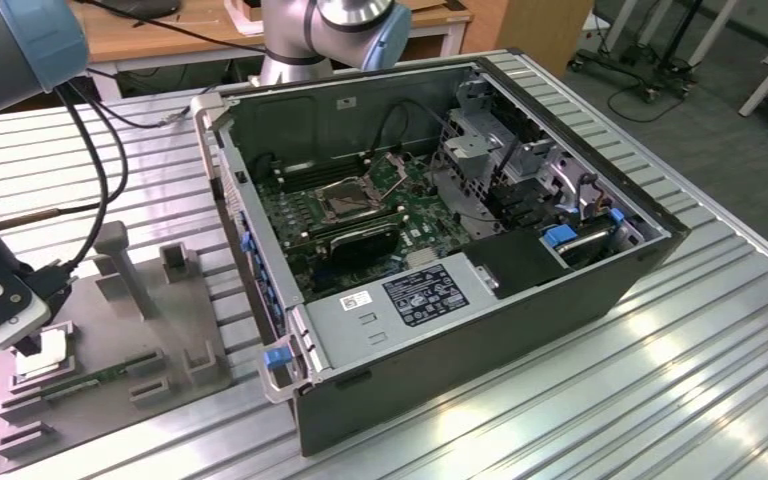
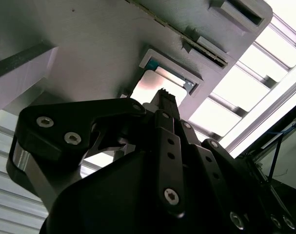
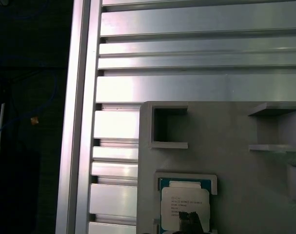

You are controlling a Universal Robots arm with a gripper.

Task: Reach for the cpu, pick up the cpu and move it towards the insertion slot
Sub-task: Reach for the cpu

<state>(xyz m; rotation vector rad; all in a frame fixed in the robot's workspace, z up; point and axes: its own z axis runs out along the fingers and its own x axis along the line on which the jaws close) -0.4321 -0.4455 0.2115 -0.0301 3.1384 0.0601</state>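
The cpu (image 1: 48,352), a small pale square chip, lies in a framed recess near the corner of a grey fixture plate (image 1: 157,320) at the exterior view's left. My gripper (image 1: 31,340) hangs right over it, its tip at the chip's top. In the second wrist view the dark gripper (image 2: 163,95) points at the cpu (image 2: 155,87). In the first wrist view the gripper's tip (image 3: 192,220) overlaps the cpu (image 3: 184,202). The insertion slot (image 1: 352,201), a square metal-framed socket, sits on the green board inside the open computer case, far from the gripper.
The open computer case (image 1: 491,300) stands in the middle of the ribbed aluminium table (image 1: 624,400). A green memory stick (image 1: 97,378) and several upright grey holders (image 1: 115,265) share the fixture plate. Black cables (image 1: 97,160) trail along the arm. The table edge (image 3: 77,122) runs near the plate.
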